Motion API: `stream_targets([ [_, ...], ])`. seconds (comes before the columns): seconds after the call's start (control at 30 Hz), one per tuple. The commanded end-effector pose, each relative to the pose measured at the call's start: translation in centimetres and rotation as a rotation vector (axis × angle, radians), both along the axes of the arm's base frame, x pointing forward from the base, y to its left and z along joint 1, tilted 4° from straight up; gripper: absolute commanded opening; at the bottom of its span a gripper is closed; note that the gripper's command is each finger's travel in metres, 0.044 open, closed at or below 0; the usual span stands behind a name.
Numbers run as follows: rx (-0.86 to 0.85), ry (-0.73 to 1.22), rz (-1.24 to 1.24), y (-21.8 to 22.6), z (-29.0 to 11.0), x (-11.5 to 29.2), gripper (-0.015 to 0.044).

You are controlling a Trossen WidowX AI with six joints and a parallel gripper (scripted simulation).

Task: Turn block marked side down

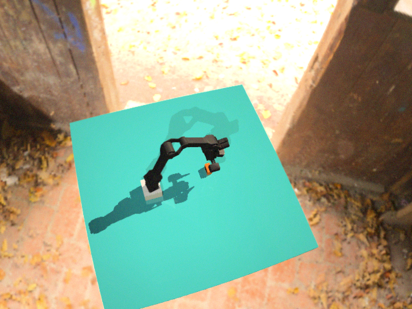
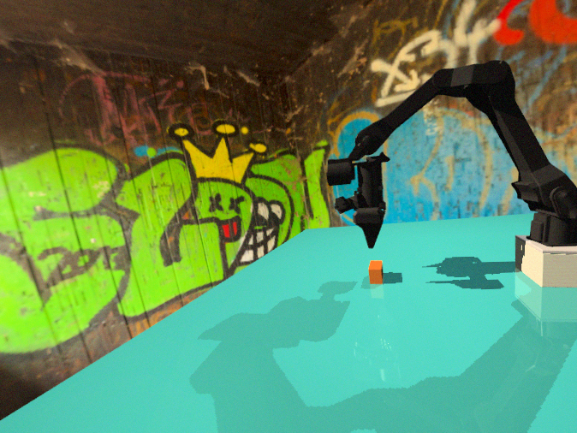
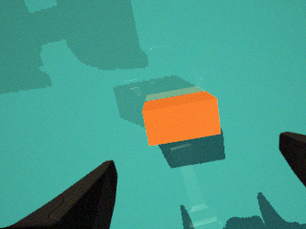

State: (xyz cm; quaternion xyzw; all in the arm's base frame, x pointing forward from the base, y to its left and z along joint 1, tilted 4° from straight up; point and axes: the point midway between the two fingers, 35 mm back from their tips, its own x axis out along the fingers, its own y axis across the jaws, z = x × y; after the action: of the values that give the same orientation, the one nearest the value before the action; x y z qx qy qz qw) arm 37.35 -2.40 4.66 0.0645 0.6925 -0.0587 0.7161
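Observation:
A small orange block point(image 1: 208, 168) point(image 2: 375, 272) point(image 3: 181, 119) rests on the teal table point(image 1: 173, 252) point(image 2: 139, 377) point(image 3: 256, 39). In the wrist view its upper face is plain orange, with a pale strip along its far edge. My gripper point(image 1: 213, 165) point(image 2: 371, 241) point(image 3: 198, 155) is open and empty. It points straight down and hangs a short way above the block, apart from it. In the wrist view both dark fingers show at the lower left and right edges, wider apart than the block.
The arm's white base point(image 1: 151, 193) point(image 2: 546, 266) stands on the table to the right of the block in the exterior view. A graffiti wall point(image 2: 139, 210) runs along the table's far side in the exterior view. The table edge point(image 1: 289, 186) lies to the right of the block.

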Motion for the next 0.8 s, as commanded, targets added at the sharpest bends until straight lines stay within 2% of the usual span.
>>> stream_targets([
  [0.0, 0.019, 0.061, 0.008, 0.0, 0.5, 0.1, 0.0440],
  [0.17, 0.019, 0.061, 0.008, 0.2, 0.2, 0.1, 0.0440],
  [0.3, 0.019, 0.061, 0.008, 0.3, -3.0, 0.0, 0.0440],
  [0.77, 0.019, 0.061, 0.008, 0.1, -4.9, 0.0, 0.0440],
])
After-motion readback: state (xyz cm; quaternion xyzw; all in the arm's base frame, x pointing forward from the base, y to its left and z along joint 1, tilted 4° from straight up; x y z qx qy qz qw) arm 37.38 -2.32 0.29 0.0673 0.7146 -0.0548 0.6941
